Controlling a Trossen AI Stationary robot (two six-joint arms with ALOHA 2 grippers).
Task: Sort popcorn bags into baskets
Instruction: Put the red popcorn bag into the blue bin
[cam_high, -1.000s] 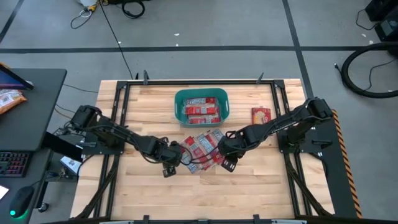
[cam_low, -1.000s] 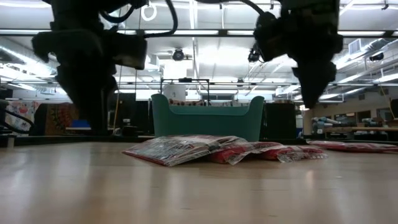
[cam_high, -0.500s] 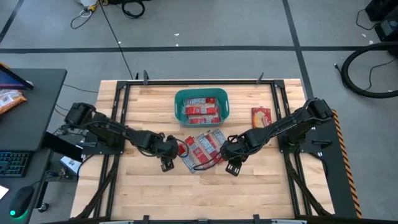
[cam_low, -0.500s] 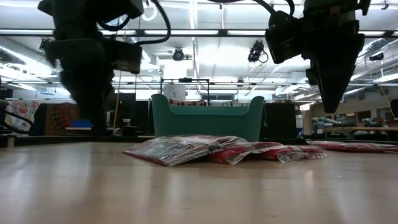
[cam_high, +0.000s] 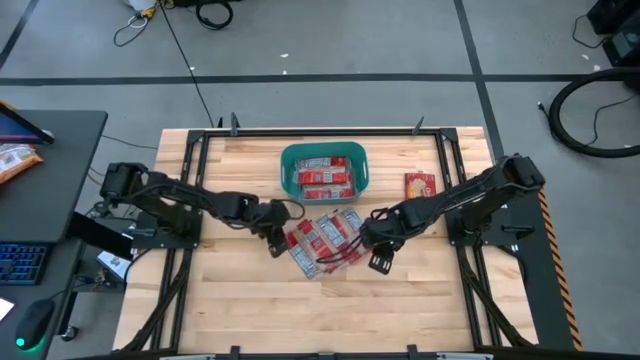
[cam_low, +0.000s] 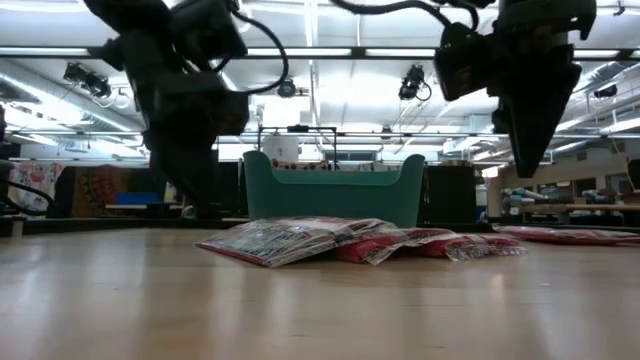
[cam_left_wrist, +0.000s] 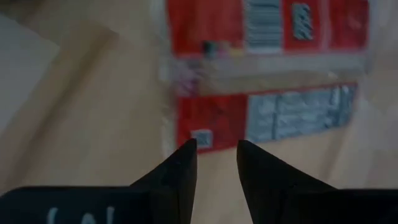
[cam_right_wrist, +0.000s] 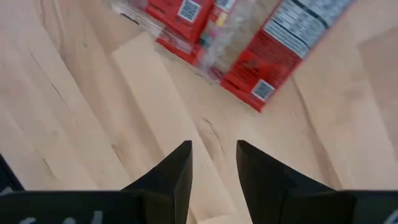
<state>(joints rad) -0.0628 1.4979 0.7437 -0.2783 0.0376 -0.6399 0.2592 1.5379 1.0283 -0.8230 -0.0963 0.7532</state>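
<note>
Now both my claws hang above the loose pile of popcorn bags (cam_high: 322, 240) in the table's middle, w/ the teal basket (cam_high: 323, 170) just behind it, some packets already inside. One more red packet (cam_high: 419, 186) lies apart, to the basket's right. My left gripper (cam_high: 275, 243) is at the pile's left edge, my right gripper (cam_high: 381, 259) at its right edge; both have fingers a little apart & nothing between them.

To do this step well, I think I should take one bag only, not two. The bags overlap, so I would come down on a free edge, e.g. the corner that sticks out, close firmly, lift straight up, then carry over the rim before letting go.

About views: the high one shows the basket's contents & the separate packet's place. The low view (cam_low: 330, 240) shows instead how flat the heap is & that both claws are clearly off the table. The left wrist view shows my left fingers (cam_left_wrist: 180, 171) right over a packet's border; the right wrist view shows mostly bare wood under my right fingers (cam_right_wrist: 177, 168), bags farther ahead.
</note>
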